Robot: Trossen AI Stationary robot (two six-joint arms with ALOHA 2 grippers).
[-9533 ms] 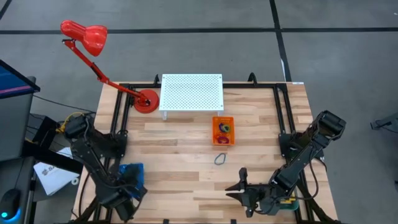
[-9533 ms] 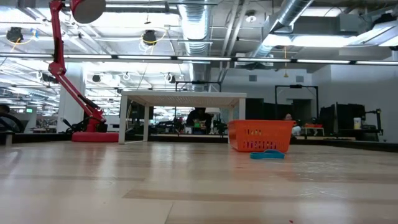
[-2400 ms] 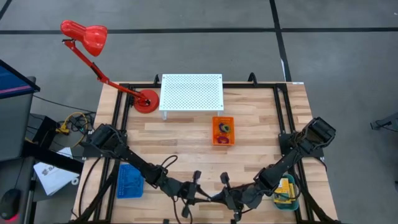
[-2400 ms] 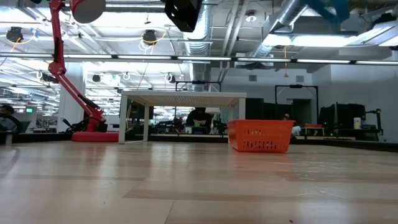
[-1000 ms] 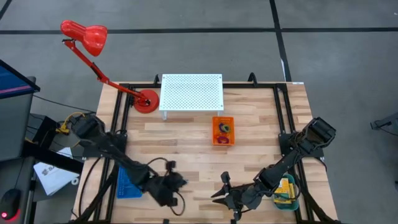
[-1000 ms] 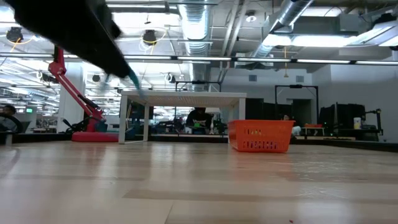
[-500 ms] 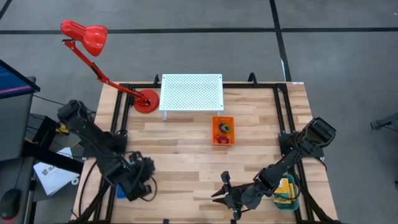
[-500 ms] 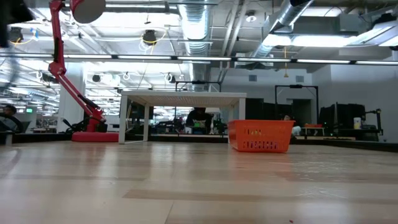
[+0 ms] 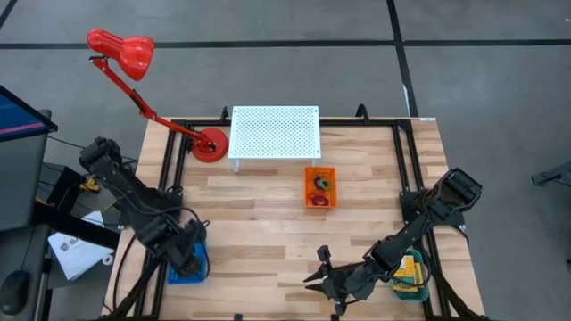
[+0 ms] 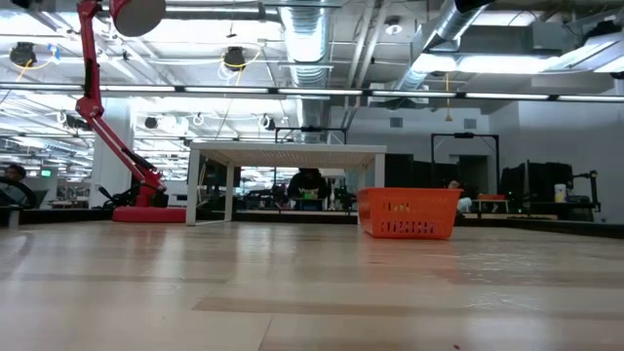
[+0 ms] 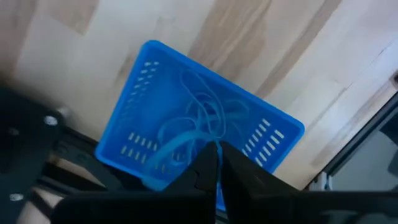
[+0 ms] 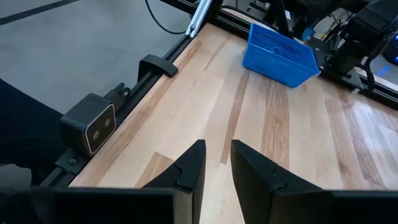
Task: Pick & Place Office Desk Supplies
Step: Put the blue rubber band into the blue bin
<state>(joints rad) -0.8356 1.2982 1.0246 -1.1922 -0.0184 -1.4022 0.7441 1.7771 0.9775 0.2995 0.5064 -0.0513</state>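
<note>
Looking at the lower left of the high view, you see your left gripper (image 9: 190, 259) over the blue tray (image 9: 200, 267), a slotted plastic rectangle. Its fingers (image 11: 208, 163) are pinched on a thin blue-grey rubber band (image 11: 198, 118) that trails into the tray, where more loops lie tangled. Your right gripper (image 9: 318, 270) waits low at centre, fingers narrowly apart. Rubber-band rings (image 9: 322, 185) sit in the orange tray (image 9: 308, 201); yellow boxes (image 9: 409, 267) fill the teal tray (image 9: 417, 296). Pale wood planks form the table (image 9: 268, 223), with a red desk lamp (image 9: 125, 49) at upper left.
</note>
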